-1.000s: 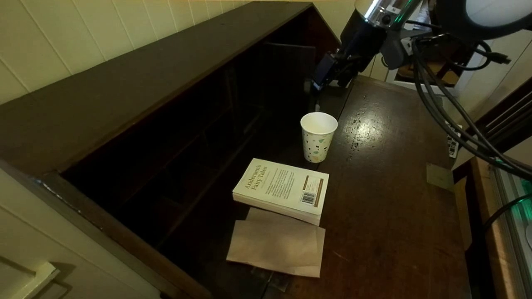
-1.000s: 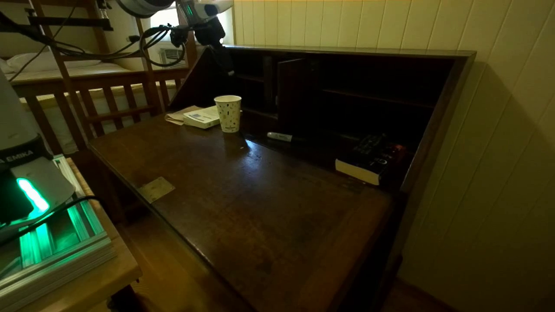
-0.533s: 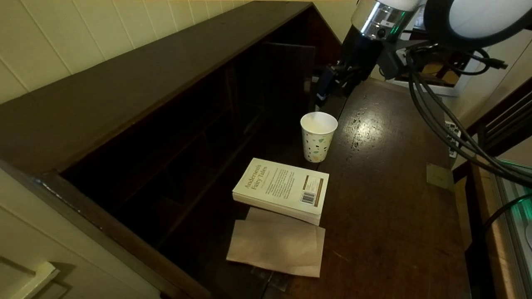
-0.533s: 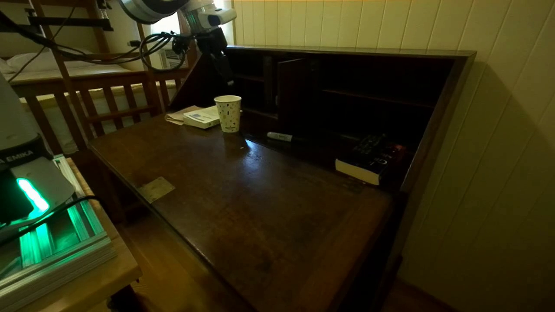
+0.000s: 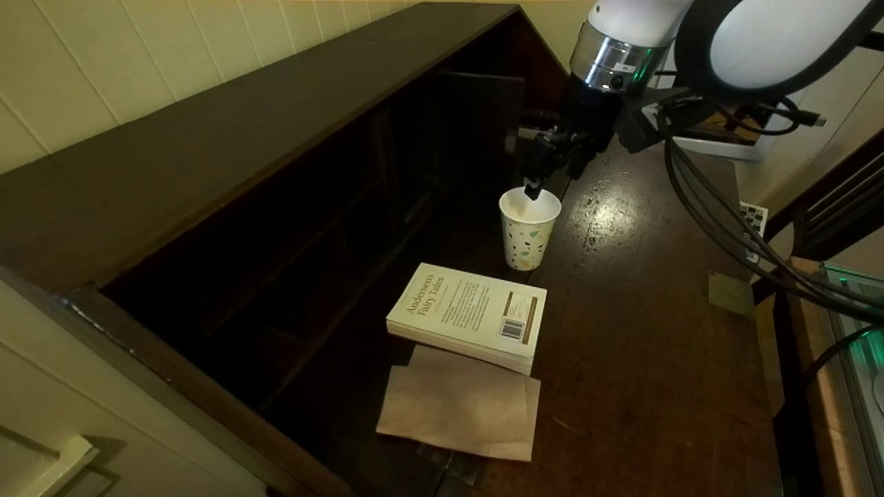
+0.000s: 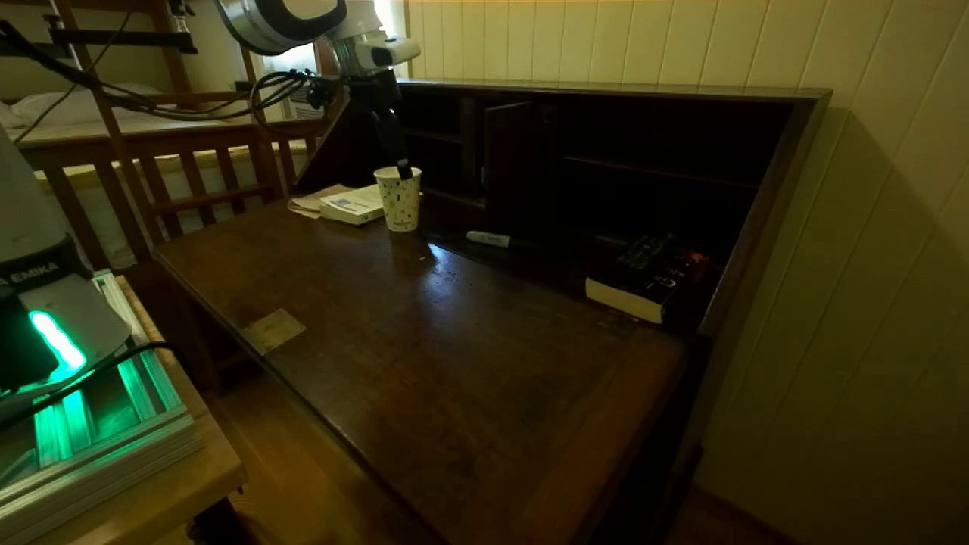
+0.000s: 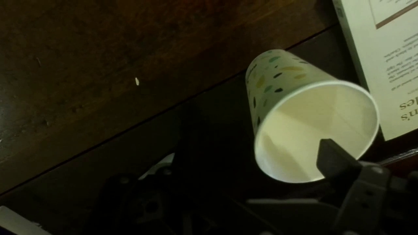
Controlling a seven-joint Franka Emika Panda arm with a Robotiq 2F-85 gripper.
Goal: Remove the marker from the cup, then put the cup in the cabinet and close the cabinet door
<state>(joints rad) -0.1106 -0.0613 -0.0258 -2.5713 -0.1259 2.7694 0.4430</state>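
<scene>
Hung above the cup [image 5: 527, 241] with the jaws of the gripper [image 5: 556, 178] spread wide; reached over or just within the mouth with one fingertip [image 7: 331, 156], and outside it, at 2 o'clock in an exterior view, with the other; was not possible to tell whether touching. For the cup, stood upright, with long axis vertical and mouth toward 5 o'clock in the wrist view. For the marker [image 6: 488, 239], lay at 4 o'clock of the cup in an exterior view, with long axis slightly clockwise of the 9–3 line
</scene>
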